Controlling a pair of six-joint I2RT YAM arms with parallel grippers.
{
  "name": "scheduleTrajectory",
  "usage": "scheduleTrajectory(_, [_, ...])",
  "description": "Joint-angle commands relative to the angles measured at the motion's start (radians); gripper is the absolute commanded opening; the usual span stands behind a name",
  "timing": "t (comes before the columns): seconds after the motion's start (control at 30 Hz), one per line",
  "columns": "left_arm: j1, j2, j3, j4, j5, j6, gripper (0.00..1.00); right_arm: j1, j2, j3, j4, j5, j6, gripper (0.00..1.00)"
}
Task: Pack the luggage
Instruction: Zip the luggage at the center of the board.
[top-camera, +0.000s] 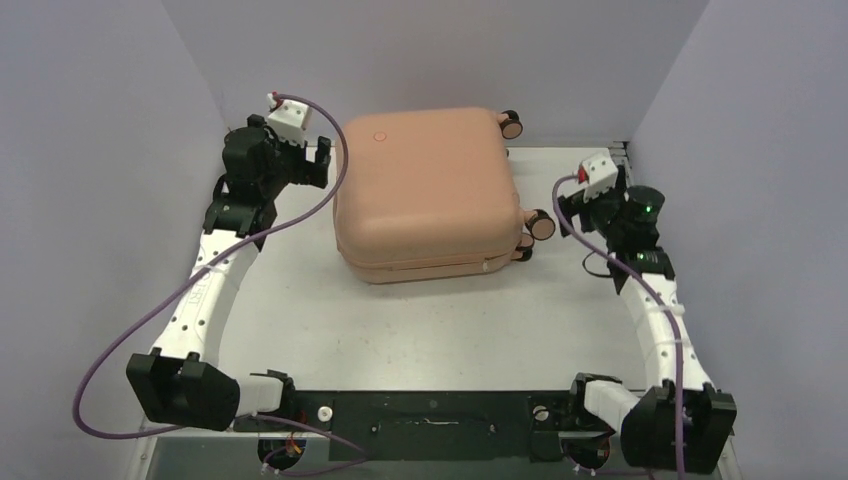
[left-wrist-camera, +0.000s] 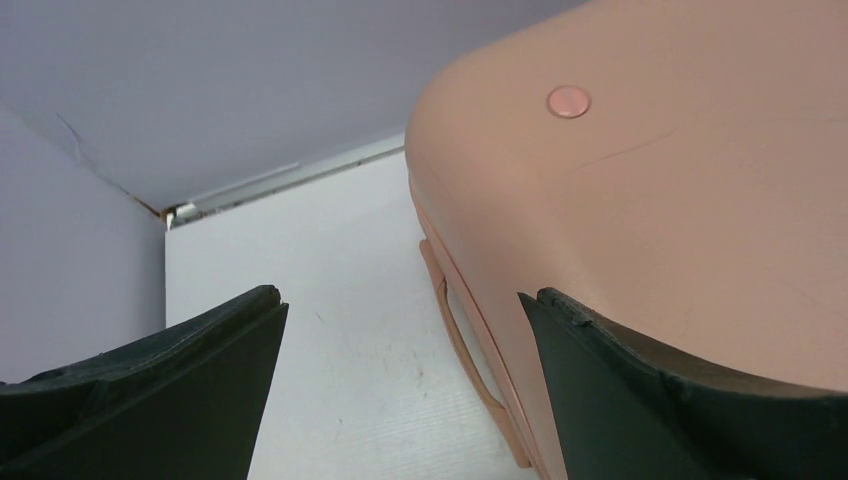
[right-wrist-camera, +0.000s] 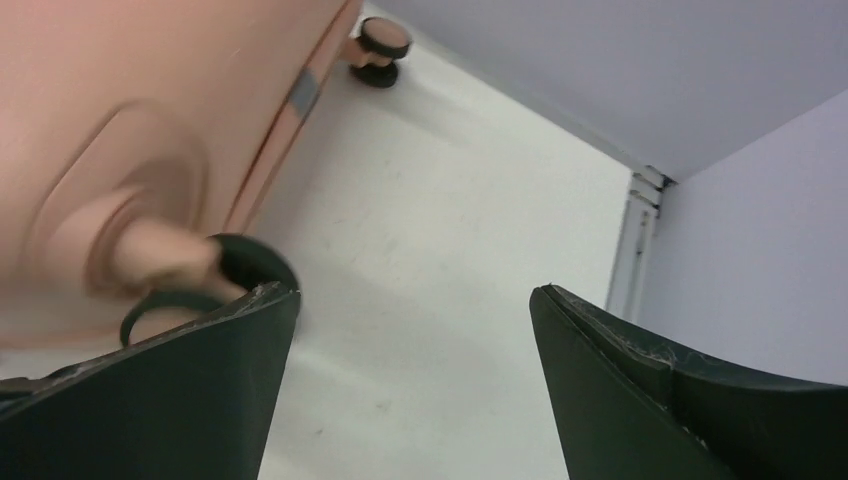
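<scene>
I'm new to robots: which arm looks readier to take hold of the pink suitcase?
Probably left: the left pincer, open, frames the suitcase's side handle; the right pincer, open too, faces only a wheel.

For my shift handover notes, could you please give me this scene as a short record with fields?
luggage: closed, lying flat on the table, wheels toward the right arm
logo: small round mark on top, near its far left corner
left gripper: open, empty, by the luggage's far left corner
right gripper: open, empty, beside the wheels
contents: not visible
</scene>
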Motion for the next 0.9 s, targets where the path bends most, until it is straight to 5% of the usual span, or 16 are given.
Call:
scheduleTrajectory(0.0, [-0.055,-0.039,0.065,-0.048,0.058,0.083,0.96,-0.006,-0.171,-0.237,0.051,-0.124,-0.071,0.9])
scheduleTrajectory(0.13, [-0.172,-0.062,0.029,-0.058,0.011,0.171,0.96,-0.023,-0.251,-0.279,-0.081,-0.275,-0.134,0.91])
scheduleTrajectory(0.2, [-0.231,-0.073,0.009,-0.048,-0.012,0.201,0.96,-0.055,-0.297,-0.306,-0.127,-0.349,-0.177,1.0])
scheduleTrajectory(0.43, [-0.447,-0.048,0.021,-0.028,-0.108,0.306,0.96,-0.097,-0.323,-0.384,-0.308,-0.478,-0.455,0.92])
scheduleTrajectory(0.6, [-0.527,0.012,0.057,-0.078,-0.084,0.339,0.96,-0.11,-0.251,-0.546,0.094,-0.547,-0.302,0.85])
scheduleTrajectory(0.8, [-0.53,0.062,0.043,-0.102,-0.037,0.384,0.96,-0.103,-0.124,-0.737,0.888,-0.561,0.124,0.67])
scheduleTrajectory(0.87, [-0.527,0.08,0.046,-0.1,-0.032,0.386,0.96,-0.081,-0.09,-0.788,1.081,-0.512,0.194,0.7])
